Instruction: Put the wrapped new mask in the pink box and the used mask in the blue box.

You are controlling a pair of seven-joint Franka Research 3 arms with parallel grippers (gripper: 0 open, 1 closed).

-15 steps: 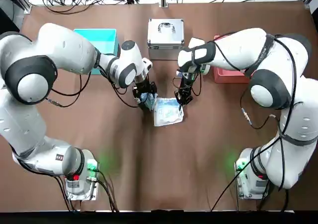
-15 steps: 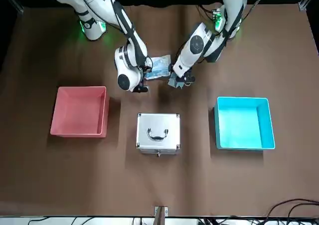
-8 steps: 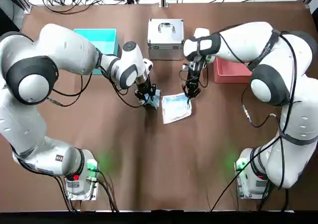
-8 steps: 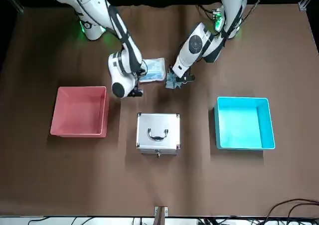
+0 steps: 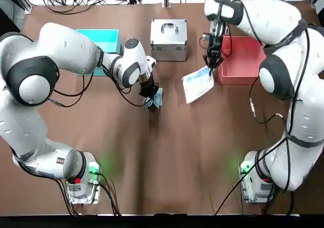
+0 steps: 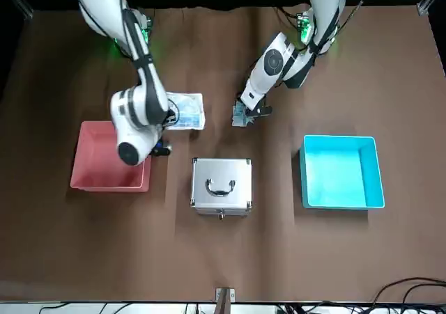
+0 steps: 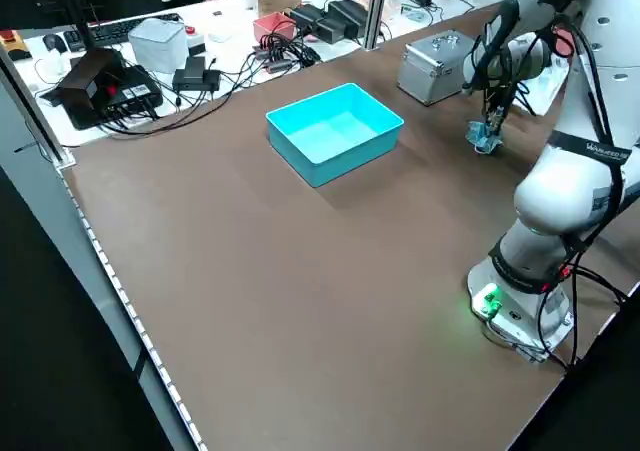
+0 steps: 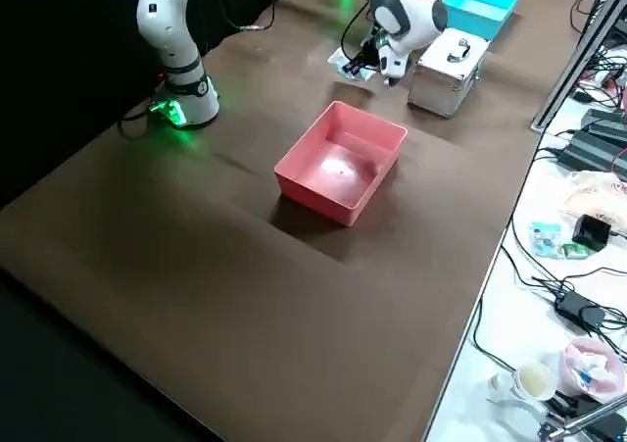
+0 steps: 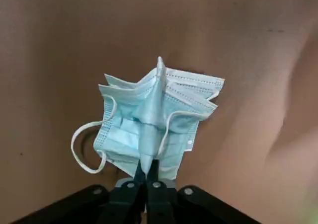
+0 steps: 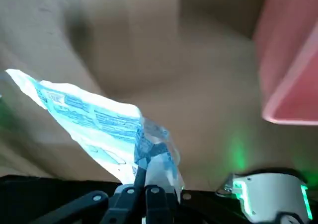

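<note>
From the top view we judge that the packet's delivery is the step in hand: the right gripper, to the right of the silver case and just beside the pink box, holds the wrapped mask outside that box's wall. The left gripper waits on the robot's side of the case with the used mask, and the blue box lies to the case's left. The front view shows the same spread, both masks out of their boxes; next, we think, the right arm should bring the whole packet over the pink floor before letting go, since a trailing edge could catch the rim. The left side view gives us the plain brown bench around the case, and on a white table past it a keyboard, a pale bin and tangled cables. The right side view adds a paper cup and a pink bowl on the white table beside the bench. In the left wrist view we see the fingers pressed together on a fold of the used mask, ear loops hanging loose. In the right wrist view the fingers pinch the packet by one end, the rest jutting out.
</note>
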